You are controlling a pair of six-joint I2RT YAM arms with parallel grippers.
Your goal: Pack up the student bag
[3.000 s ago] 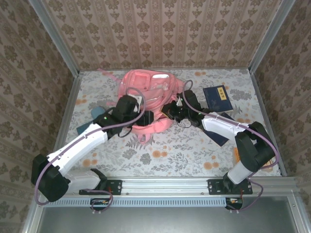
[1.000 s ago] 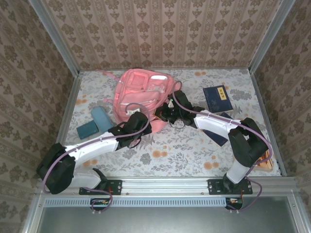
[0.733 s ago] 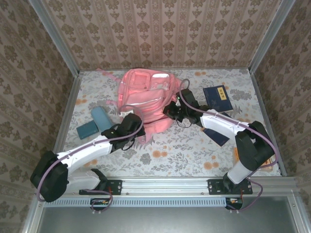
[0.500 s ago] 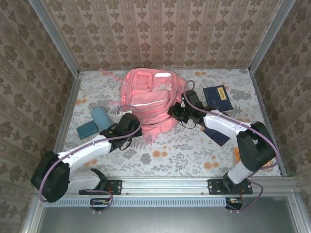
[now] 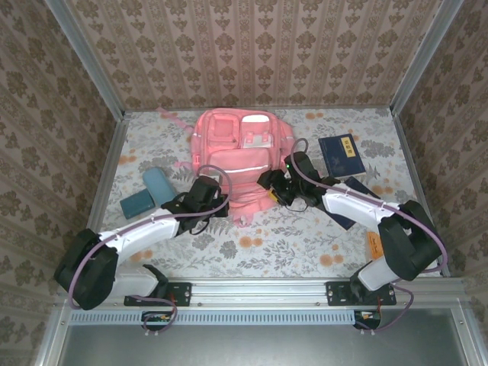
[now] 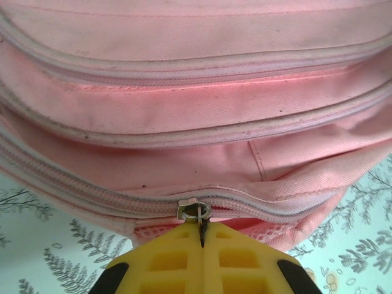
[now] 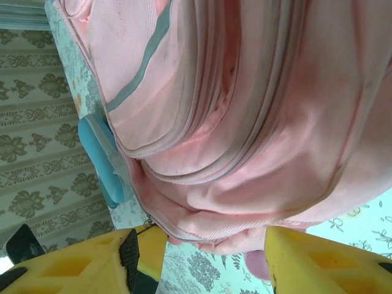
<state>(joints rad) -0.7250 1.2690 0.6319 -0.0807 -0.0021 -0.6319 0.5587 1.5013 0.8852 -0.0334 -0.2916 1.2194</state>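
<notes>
On a floral-patterned counter (image 5: 305, 236), a soft pink fabric backpack (image 5: 238, 152) lying flat, left end effector (image 5: 221, 204) at its near left corner, right end effector (image 5: 268, 184) at its near right side, flat dark blue book (image 5: 341, 155) to its right, small teal pencil case (image 5: 156, 183) to its left

Left wrist view: the student bag (image 6: 196, 110) runs past the top, left and right edges, and the bottom edge crops my left gripper (image 6: 202, 231). The zipper pull (image 6: 195, 211) tab is buried between my pressed-together pads (image 6: 171, 257). Right wrist view: the bottom edge crops my right gripper (image 7: 205, 242), and the bag hides part of the teal case (image 7: 101, 153). From above, my right forearm (image 5: 351, 200) covers part of a dark flat item (image 5: 347, 219). The orange object (image 5: 374, 244) on its near side is too small to identify.
</notes>
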